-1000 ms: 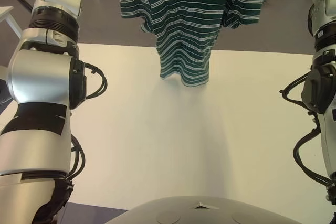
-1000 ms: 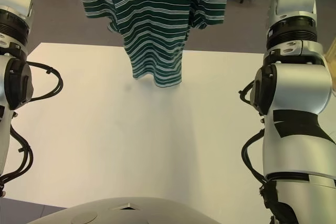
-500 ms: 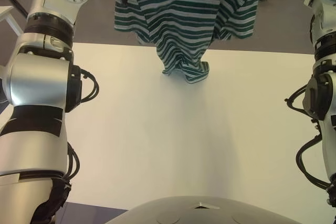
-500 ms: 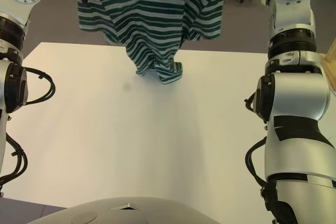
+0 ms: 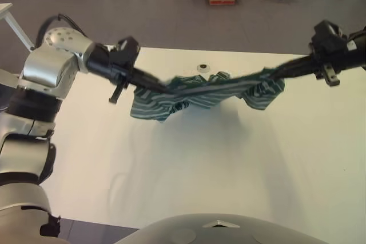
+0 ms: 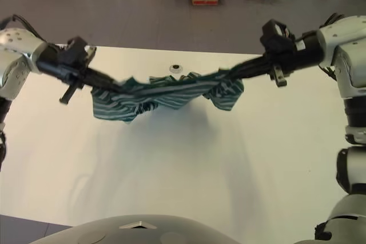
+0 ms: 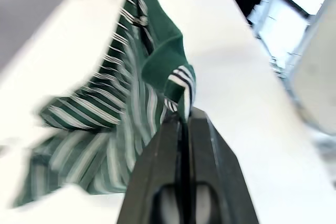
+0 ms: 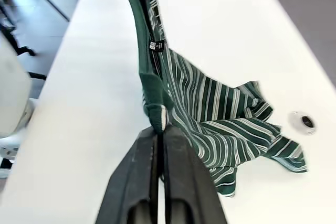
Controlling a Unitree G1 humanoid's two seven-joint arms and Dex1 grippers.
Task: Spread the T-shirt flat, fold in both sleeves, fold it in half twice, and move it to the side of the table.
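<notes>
One green striped T-shirt (image 5: pixel 200 92) sags bunched between two tools, low over the far part of the white tabletop (image 5: pixel 189 175). Left tool (image 7: pixel 184 121) and right tool (image 8: pixel 159 129) each pinch its fabric tight. One small round disc (image 5: pixel 202 67) lies just beyond.

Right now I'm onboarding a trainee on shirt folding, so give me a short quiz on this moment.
1. True or false: the T-shirt lies spread flat on the table.
2. The left gripper is: A open; B shut on the T-shirt; C shut on nothing.
3. What small thing lies on the table beyond the T-shirt?
Key: 1 false, it is bunched and stretched between the left gripper and the right gripper. 2 B. 3 a round disc.
</notes>
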